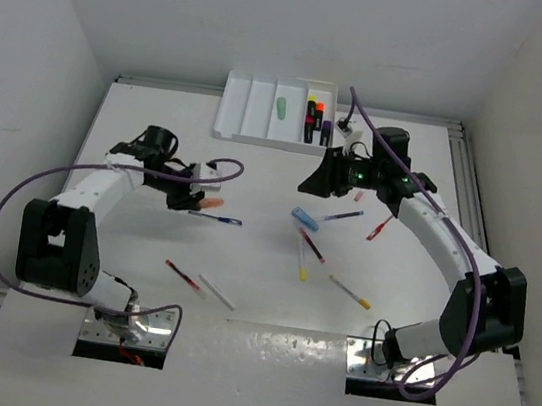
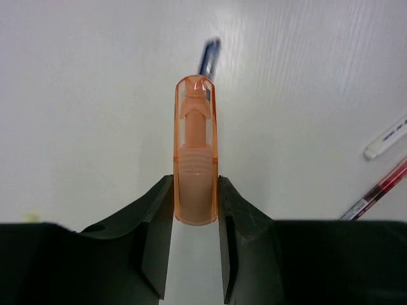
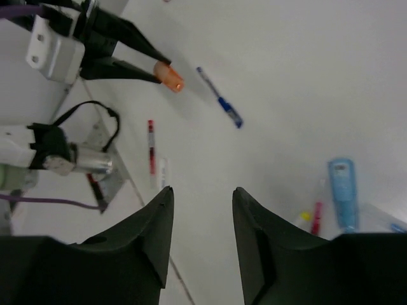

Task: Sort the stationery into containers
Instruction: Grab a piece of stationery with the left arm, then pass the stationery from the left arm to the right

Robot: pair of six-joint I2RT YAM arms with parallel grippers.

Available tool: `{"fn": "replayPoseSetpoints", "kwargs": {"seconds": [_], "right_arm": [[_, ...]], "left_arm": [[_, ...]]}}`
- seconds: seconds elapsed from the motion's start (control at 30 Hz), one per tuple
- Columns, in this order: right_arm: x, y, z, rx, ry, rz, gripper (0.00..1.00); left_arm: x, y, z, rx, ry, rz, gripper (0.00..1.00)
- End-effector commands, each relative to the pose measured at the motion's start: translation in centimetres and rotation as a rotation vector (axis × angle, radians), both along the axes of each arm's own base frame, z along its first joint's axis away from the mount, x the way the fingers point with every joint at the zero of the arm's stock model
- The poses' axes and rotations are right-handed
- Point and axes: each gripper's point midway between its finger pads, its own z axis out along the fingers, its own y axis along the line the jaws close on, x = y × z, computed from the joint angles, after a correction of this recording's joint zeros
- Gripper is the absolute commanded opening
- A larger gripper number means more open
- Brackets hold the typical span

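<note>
My left gripper (image 1: 199, 200) is shut on an orange highlighter (image 2: 195, 152), which sticks out past the fingertips above the table; it also shows in the top view (image 1: 211, 203) and the right wrist view (image 3: 169, 76). A blue pen (image 1: 216, 219) lies just beyond it. My right gripper (image 1: 312, 182) is open and empty, held above the table near the white four-compartment tray (image 1: 254, 110). The tray holds a green highlighter (image 1: 281, 108) and several highlighters (image 1: 314, 118) in its right compartment. A light blue highlighter (image 1: 305, 219), red pens and yellow-tipped pens lie loose in the middle.
A red pen (image 1: 181, 273) and a white pen (image 1: 217, 291) lie near the front left. A yellow-ended pen (image 1: 350, 293) lies front right, a red pen (image 1: 378, 228) under the right arm. Purple cables loop around both arms. Silver base plates (image 1: 127, 332) sit at the near edge.
</note>
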Motion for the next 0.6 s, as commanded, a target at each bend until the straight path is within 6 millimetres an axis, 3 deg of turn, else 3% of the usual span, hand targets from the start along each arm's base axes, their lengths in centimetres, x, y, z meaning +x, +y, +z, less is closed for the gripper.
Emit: {"fn": "replayPoseSetpoints", "kwargs": {"seconds": [0.0, 0.13, 0.23, 0.4, 0.57], "right_arm": [[-2.3, 2.4, 2.5, 0.089, 0.044, 0.102, 0.42], [-4.4, 5.0, 3.2, 0.182, 0.159, 0.152, 0.43], [-5.3, 6.6, 3.9, 0.235, 0.222, 0.188, 0.4], [-5.9, 8.3, 4.2, 0.275, 0.294, 0.226, 0.38], [-6.4, 9.1, 3.6, 0.284, 0.32, 0.238, 0.39]], "left_arm": [[-1.1, -3.7, 7.3, -0.19, -0.09, -0.084, 0.13], [-2.8, -6.4, 11.5, -0.237, -0.179, -0.146, 0.13], [-4.1, -8.1, 13.5, -0.252, -0.225, -0.202, 0.13], [-5.7, -9.9, 14.2, -0.221, -0.263, -0.265, 0.12], [-5.5, -10.8, 15.1, -0.219, -0.297, -0.257, 0.12]]}}
